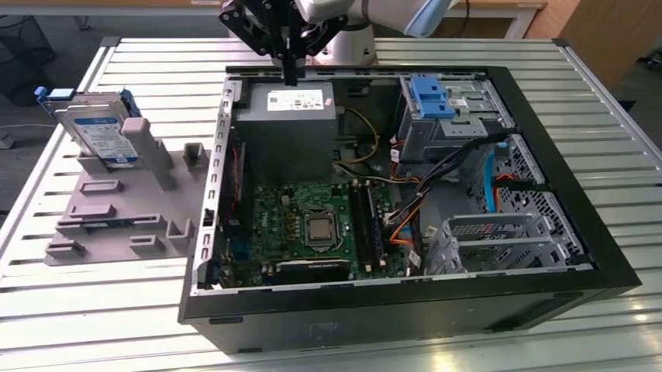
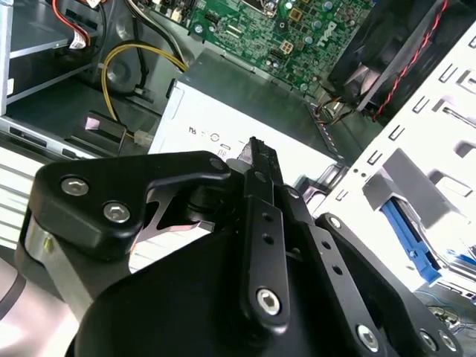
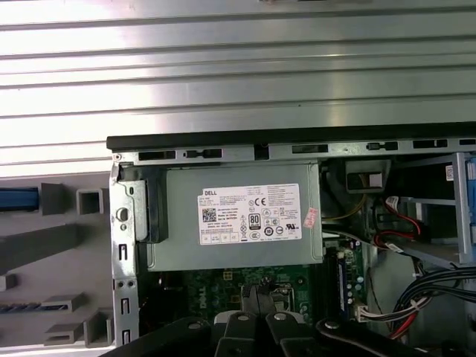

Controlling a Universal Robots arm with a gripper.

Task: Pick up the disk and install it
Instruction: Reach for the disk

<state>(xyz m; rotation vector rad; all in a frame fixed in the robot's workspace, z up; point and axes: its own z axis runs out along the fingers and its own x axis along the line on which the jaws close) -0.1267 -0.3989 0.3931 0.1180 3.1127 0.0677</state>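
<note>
Disk (image 1: pixel 101 136) well apart from pincer (image 1: pixel 291 76), exterior view's left

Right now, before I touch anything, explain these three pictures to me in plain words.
This is one robot arm with a gripper. The exterior view comes from a camera off the arm; both wrist views come from cameras riding on it. On the slatted metal table lies an open computer case. The gripper hangs over its grey power supply, fingers shut, holding nothing. The disk, silver in a blue bracket, stands in a grey holder at the exterior view's left, outside the case.
</note>
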